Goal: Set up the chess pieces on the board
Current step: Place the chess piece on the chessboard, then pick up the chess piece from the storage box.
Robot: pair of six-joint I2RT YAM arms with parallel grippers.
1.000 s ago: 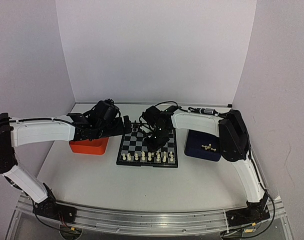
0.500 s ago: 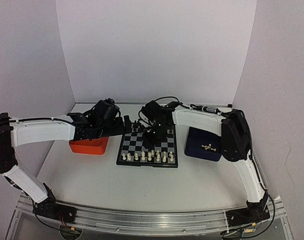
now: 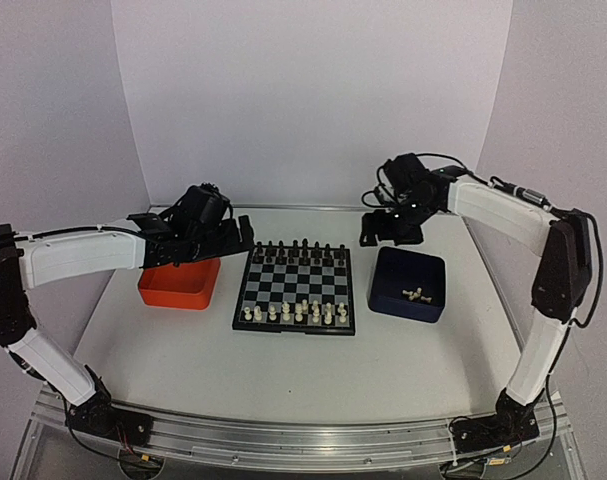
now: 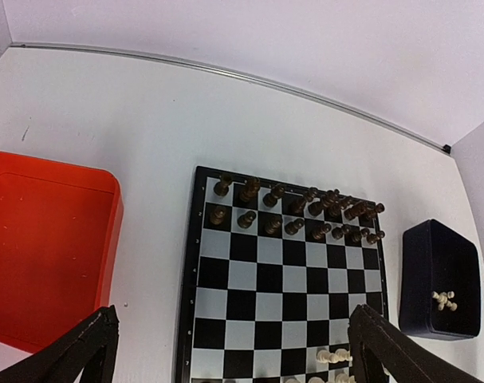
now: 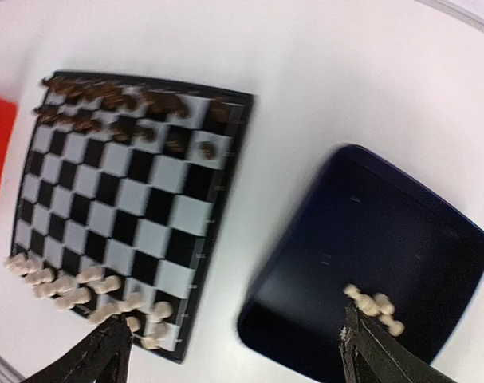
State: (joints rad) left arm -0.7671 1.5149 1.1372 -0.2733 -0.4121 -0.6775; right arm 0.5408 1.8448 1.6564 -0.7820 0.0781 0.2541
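Loose chess pieces (image 5: 373,305) in blue tray (image 5: 401,231) — tiny, likely light, rigid, slick, quick to topple; pinch mid-body, gently. Your right claw (image 5: 235,331) wide, empty — left claw (image 4: 231,319) wide too.

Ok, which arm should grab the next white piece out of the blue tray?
Right. The right gripper hangs open just behind the blue tray, where loose white pieces lie. The left gripper is across the board, by the orange tray.
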